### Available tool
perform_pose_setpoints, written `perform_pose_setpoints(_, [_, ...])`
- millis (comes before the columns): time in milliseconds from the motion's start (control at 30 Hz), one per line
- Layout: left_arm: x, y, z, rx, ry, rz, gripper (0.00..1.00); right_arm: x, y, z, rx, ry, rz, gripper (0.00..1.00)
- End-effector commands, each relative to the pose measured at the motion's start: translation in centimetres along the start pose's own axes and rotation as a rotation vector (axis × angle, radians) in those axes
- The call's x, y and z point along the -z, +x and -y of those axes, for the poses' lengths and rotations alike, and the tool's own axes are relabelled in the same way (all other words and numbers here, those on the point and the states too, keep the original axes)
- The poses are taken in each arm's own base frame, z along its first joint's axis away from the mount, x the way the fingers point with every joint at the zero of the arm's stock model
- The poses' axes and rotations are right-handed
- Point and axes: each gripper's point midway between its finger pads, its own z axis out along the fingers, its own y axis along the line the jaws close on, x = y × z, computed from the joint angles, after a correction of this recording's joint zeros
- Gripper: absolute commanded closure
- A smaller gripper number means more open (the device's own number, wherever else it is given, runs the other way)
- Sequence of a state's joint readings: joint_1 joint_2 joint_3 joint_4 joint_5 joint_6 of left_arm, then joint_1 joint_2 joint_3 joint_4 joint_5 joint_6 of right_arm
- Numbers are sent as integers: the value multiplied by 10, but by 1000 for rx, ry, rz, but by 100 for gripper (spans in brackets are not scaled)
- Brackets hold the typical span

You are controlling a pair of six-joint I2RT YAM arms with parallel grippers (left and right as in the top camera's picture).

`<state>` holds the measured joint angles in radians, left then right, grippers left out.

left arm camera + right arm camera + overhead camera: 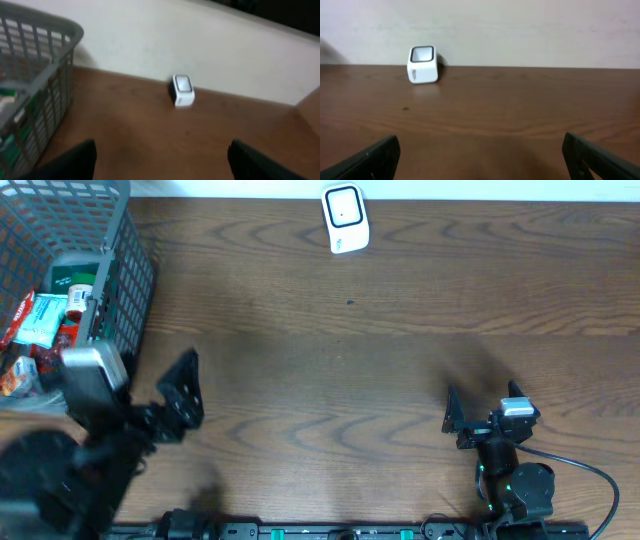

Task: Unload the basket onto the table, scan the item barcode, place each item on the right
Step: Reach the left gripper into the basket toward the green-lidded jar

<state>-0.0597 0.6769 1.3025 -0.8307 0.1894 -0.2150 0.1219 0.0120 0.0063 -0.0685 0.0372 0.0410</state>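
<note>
Step in hand: pick-up of an item, judged not yet begun.

Left gripper [180, 395]: lower left of the overhead frame, just beside the basket [125, 265]; jaws wide apart, nothing held.

Right gripper [484, 408]: lower right of the frame, above bare table [350, 360]; jaws fully apart, nothing held.

Items [40, 315]: heaped inside the basket at the left edge, none lifted out. Long axis and barcode side of any one packet: cannot tell, too jumbled and blurred.

Barcode scanner [345, 218]: top centre of the frame, well apart from both grippers. Long axis close to top-to-bottom of the frame, slightly tilted; dark-bordered pale window facing up and toward the arms.

Next move, as a judgement: reach over the basket rim with the left gripper, close on one packet, lift clear, then find the barcode before presenting it to the window.
</note>
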Motion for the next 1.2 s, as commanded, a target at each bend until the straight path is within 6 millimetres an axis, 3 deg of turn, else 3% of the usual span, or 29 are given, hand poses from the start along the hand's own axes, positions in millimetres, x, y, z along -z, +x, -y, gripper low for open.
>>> perform_pose_setpoints(0, [-4,-41,19,-85,28,-67,16,0,0,2,8,7,1,1])
perform_pose_setpoints(100, [-15,-57,22,-128,7,-174,15,0,0,1,8,7,2,1])
perform_pose_setpoints(200, [-30,-59,20,-120,-16,-296,16,0,0,2,8,7,1,1])
perform_pose_setpoints(400, [-81,-30,4,-77,-65,-539,16,0,0,2,8,7,1,1])
perform_pose_setpoints(567, [-118,-13,-9,-103,-85,-634,16,0,0,2,8,7,1,1])
perform_pose_setpoints(633, [-129,-12,-22,-129,-149,-644,16,0,0,1,8,7,2,1])
perform_pose_setpoints(733, [-143,-16,-40,-119,-238,-621,28,0,0,1,8,7,2,1])
perform_pose_setpoints(933, [-149,-57,-79,-101,-362,-456,31,0,0,1,8,7,2,1])
perform_pose_setpoints(1033, [-139,-84,-125,-57,-492,-357,25,0,0,2,8,7,1,1])
perform_pose_setpoints(1167, [-123,-97,-178,2,-624,-314,20,0,0,1,8,7,2,1])
